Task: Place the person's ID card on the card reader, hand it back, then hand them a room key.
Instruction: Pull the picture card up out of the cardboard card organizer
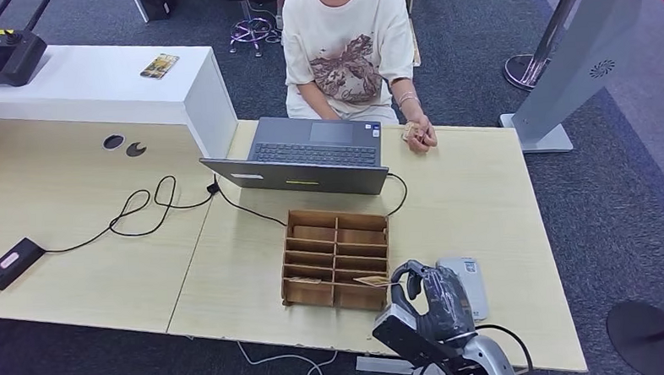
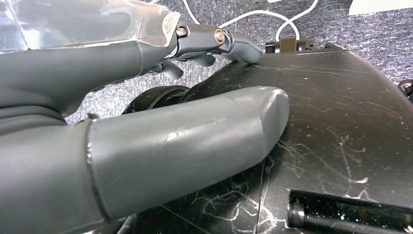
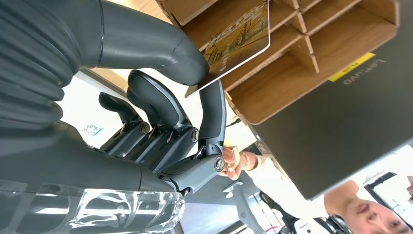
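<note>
Now my right robot hand point(image 3: 160, 122) pinches a room key point(image 3: 238, 36) between thumb and finger, just over the wooden organizer point(image 1: 336, 257) on the desk point(image 1: 473, 207), presumably freshly drawn for the person point(image 1: 348, 43). My left robot hand point(image 2: 146, 136) hangs empty, fingers apart.

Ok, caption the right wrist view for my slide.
Right hand pinches a room key card between thumb and fingers beside the wooden card organizer, laptop behind.
</note>
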You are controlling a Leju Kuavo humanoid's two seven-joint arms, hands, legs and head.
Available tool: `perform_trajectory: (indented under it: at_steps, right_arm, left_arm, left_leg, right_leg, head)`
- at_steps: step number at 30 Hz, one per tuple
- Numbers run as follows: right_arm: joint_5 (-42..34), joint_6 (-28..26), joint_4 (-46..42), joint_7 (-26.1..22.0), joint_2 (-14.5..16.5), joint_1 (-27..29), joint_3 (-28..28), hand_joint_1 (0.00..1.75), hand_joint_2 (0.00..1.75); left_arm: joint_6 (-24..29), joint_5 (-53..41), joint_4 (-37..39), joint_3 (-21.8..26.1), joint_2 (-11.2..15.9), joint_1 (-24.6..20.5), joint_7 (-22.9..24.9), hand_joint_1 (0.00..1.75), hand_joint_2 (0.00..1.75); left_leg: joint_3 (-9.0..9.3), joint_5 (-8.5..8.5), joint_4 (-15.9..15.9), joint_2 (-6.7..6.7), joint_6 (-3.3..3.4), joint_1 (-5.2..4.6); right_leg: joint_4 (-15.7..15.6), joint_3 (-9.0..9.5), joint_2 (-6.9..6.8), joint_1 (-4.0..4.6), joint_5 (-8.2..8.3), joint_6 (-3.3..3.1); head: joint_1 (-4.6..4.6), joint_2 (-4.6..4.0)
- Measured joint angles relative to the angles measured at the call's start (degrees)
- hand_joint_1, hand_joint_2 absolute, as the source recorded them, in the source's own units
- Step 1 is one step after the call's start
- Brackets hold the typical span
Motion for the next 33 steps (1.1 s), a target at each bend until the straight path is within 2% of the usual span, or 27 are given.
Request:
perform_trajectory:
  at_steps: [15,23,33]
  right_arm:
    - [-0.53,-0.53,-3.87,-2.66,-0.4,-1.76,-1.33,1.75,1.75]
    - [-0.07,-1.99,-5.96,-3.28,-1.99,-6.23,-1.51,1.75,1.75]
    - [-2.35,-2.31,-6.28,-3.38,-5.05,-15.49,-1.97,1.75,1.75]
  left_arm:
    - [0.13,-0.01,0.0,-0.01,0.0,0.09,-0.6,0.0,0.0]
    - [0.1,0.0,0.0,-0.32,0.03,0.09,-1.1,0.0,0.0]
    - [0.03,0.0,-0.01,-1.16,0.19,0.01,-1.6,0.0,0.0]
  left_leg:
    - [0.0,0.0,0.0,0.0,0.0,0.0]
    - [0.0,0.01,0.0,0.0,0.0,0.0]
    - [0.01,0.04,0.01,0.0,0.0,-0.01]
  right_leg:
    - [0.0,0.0,0.0,0.0,0.0,0.0]
    - [0.0,0.01,0.01,0.0,0.01,0.0]
    - [0.01,0.01,0.02,-0.01,0.03,-0.01]
  head:
    - [0.0,0.0]
    - [0.0,0.0]
    - [0.0,0.0]
